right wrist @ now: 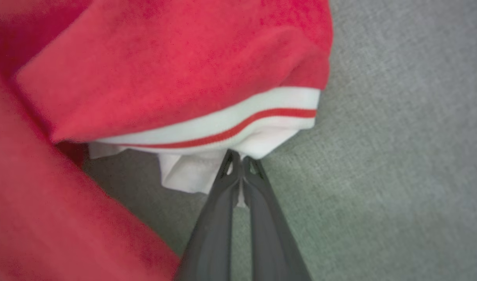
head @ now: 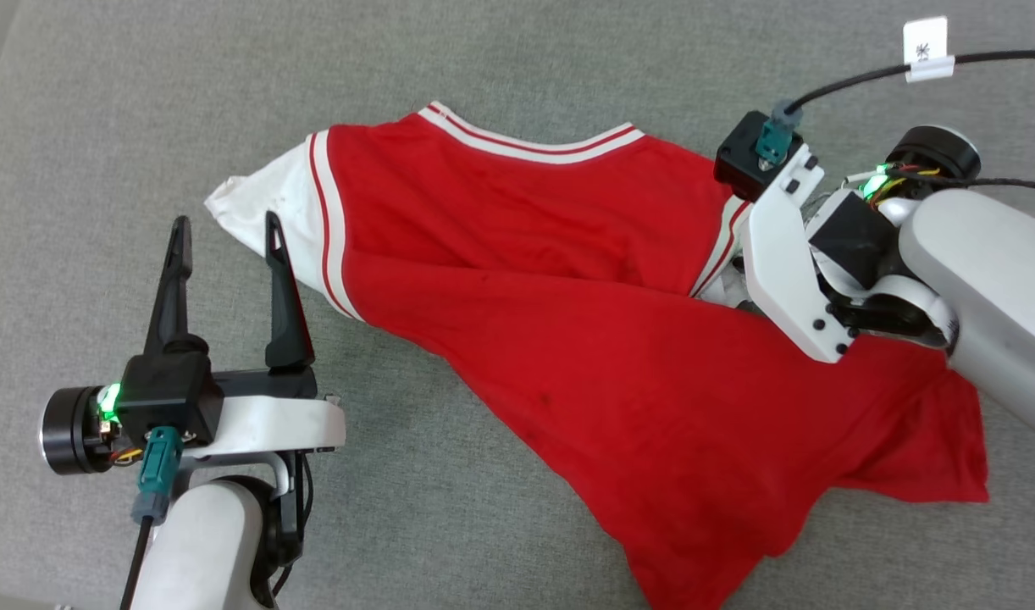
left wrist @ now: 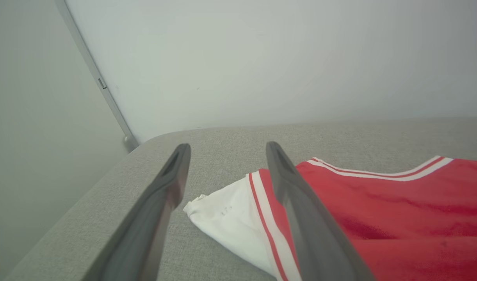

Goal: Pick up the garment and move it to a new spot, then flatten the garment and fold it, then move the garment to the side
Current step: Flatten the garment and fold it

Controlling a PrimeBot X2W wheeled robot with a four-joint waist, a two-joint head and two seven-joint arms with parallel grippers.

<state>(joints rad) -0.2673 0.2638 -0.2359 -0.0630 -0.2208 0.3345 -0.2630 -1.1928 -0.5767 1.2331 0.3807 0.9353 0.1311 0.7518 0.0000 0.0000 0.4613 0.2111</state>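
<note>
A red soft-knit T-shirt (head: 551, 280) with striped trim lies rumpled across the frame's middle on the grey woven counter (head: 484, 59). At right, the right gripper (right wrist: 240, 158) has its thin jaws closed on the T-shirt's white sleeve cloth. At lower left, the left gripper (head: 225, 222) holds its jaws apart.

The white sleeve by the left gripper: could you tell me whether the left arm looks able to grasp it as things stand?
Probably yes: the left gripper stands open above and short of the white sleeve, which lies on the grey surface with nothing between them.
</note>
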